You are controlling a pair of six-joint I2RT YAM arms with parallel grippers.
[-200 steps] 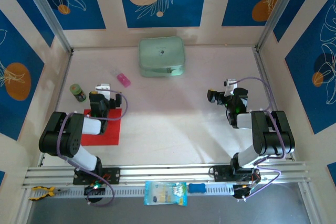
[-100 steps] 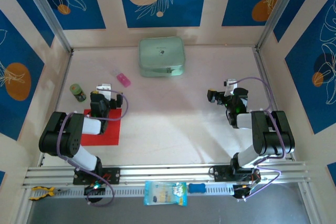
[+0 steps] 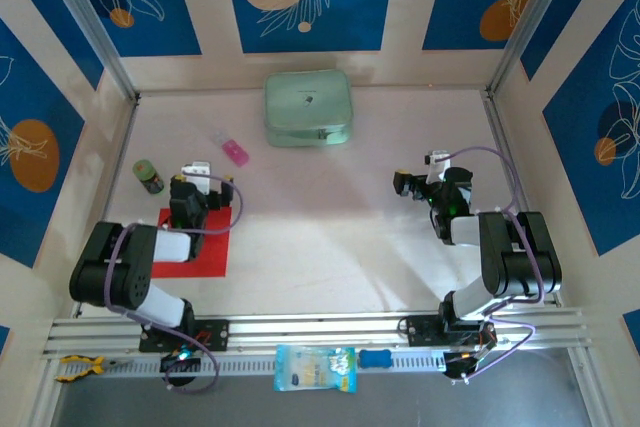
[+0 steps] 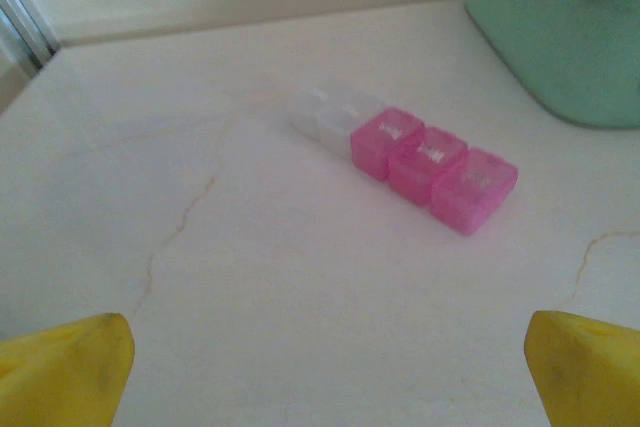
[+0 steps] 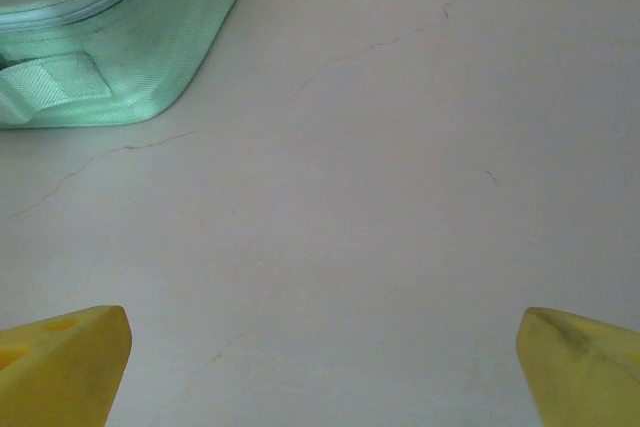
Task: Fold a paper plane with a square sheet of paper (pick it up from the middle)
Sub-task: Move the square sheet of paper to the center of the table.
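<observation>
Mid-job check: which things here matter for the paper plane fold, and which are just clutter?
For the job:
- red paper sheet, flat, partly under the left arm
- left gripper, open
- right gripper, open

Lying about:
- pale green case
- pink pill box
- small green jar
- blue packet on the front rail

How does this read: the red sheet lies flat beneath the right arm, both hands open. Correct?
No: the square sheet of paper lies flat beneath the left arm, as the top external view shows. Left hand and right hand are open.
</observation>
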